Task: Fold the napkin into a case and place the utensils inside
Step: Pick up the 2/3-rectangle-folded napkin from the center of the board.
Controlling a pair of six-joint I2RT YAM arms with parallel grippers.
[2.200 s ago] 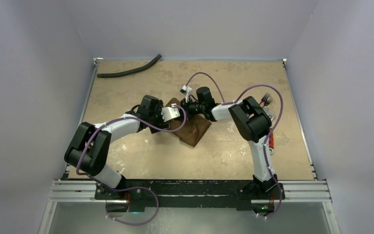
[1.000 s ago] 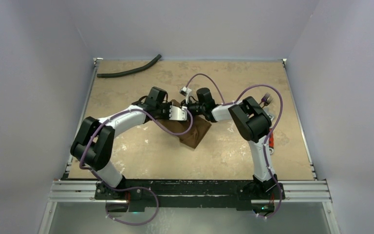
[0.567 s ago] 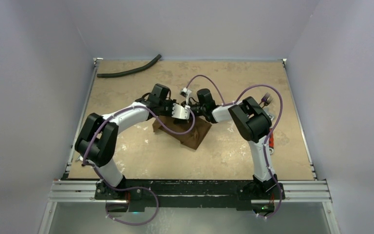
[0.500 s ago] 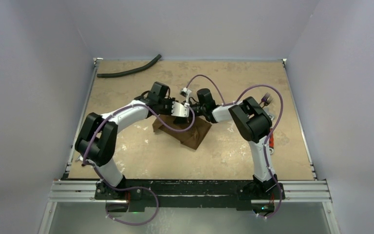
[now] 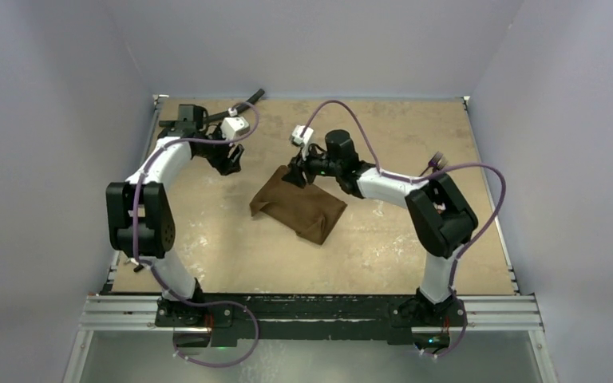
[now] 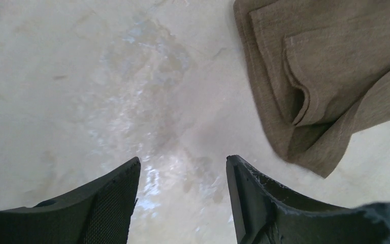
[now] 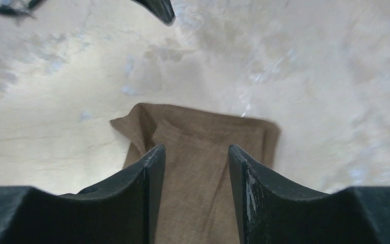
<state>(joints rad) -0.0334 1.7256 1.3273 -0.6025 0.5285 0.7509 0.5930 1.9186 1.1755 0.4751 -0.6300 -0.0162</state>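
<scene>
1. Black, curved and rubbery, a long hose lies along the far left of the mottled beige tabletop. My left gripper hangs just beside it, well apart from the cloth. I judge this parks that arm out of my other arm's way.
2. My left jaws stand roughly half parted, with only bare table showing between them. They hold nothing.
3. Mid-table sits the soft brown cloth napkin, folded into a compact, layered parcel. My left wrist view shows a loose lip of fabric on one layer, which I take for the mouth of the case.
4. My right gripper hovers at the napkin's far corner with its jaws parted. The cloth lies flat beneath them rather than pinched, so I read it as let go. I cannot tell whether the tips touch the fabric.
5. The utensils appear as a small dark purplish shape near the table's right edge, too small to make out tines. They are well apart from the napkin, and none are inside it.
6. I judge the fold to be about done and fetching the cutlery to come next. That soft lip may collapse as a piece slides in.
</scene>
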